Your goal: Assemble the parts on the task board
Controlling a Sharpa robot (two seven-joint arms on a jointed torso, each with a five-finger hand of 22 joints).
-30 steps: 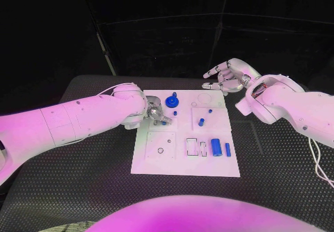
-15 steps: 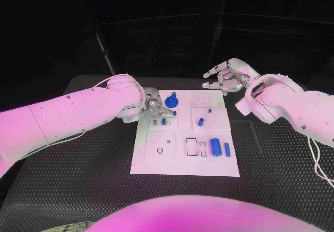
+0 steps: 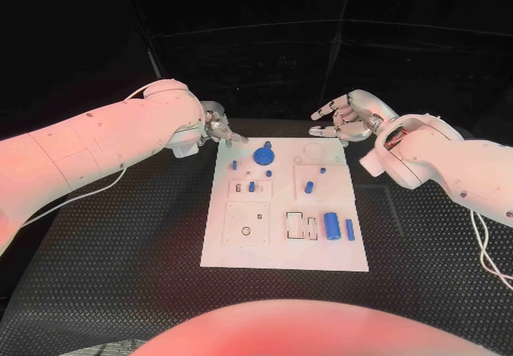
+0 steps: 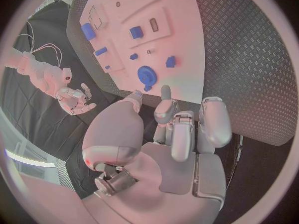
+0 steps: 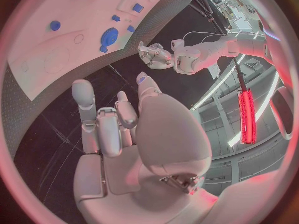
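The task board [image 3: 283, 256] lay mid-bench, blue parts [image 3: 331, 223] scattered on it. The left hand [image 3: 218, 129] hovered off its far left corner, fingers apart and empty; the right hand [image 3: 344, 117] likewise beyond the far edge. A good next grasp would probably descend squarely over one part.

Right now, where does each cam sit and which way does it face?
Head view: on the head, looking down at the board; both arms come in, left hand and right hand at the board's far end.
Left wrist view: behind the left hand, facing the board.
Right wrist view: behind the right hand, facing the board and the left hand.
All three share the round blue part.
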